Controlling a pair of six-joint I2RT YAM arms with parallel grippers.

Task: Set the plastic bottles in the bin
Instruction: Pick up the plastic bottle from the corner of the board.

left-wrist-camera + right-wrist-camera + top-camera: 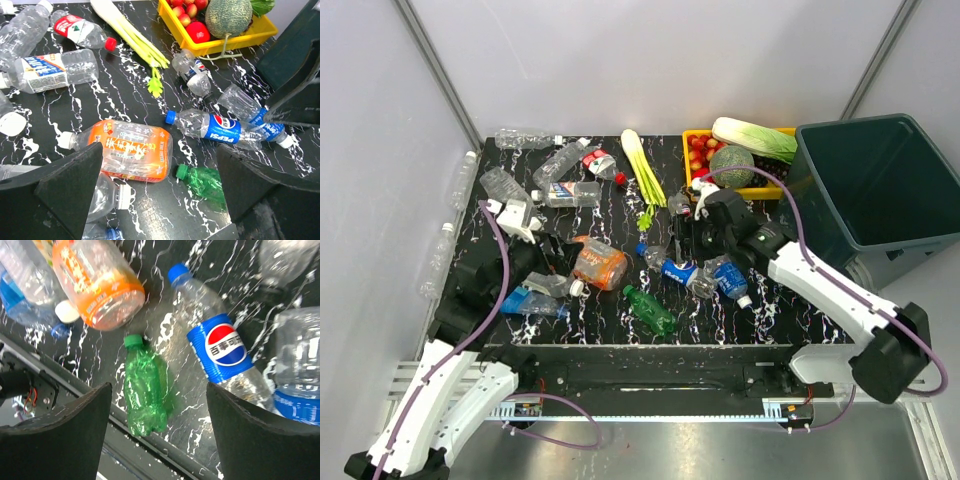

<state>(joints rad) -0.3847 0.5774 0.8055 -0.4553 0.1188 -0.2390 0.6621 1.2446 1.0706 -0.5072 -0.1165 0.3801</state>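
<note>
Plastic bottles lie scattered over most of the bench, from the far left corner to the middle of the near edge. None is in the bin, which stands off the far right corner. The right gripper hangs over the pair nearest the middle: a blue-labelled Pepsi bottle and, just beside it toward the near edge, a small green bottle. Its claw is released, fingers apart with nothing between them. The left gripper is spread wide too, empty, above an orange bottle nearer the left edge. The bottles look empty, so I'd judge them very light, thin-walled and easily crushed, and smooth enough to roll or squirt out of a pinch. The Pepsi one seems best taken across its labelled middle, fingers straddling the width, squeezed gently.
</note>
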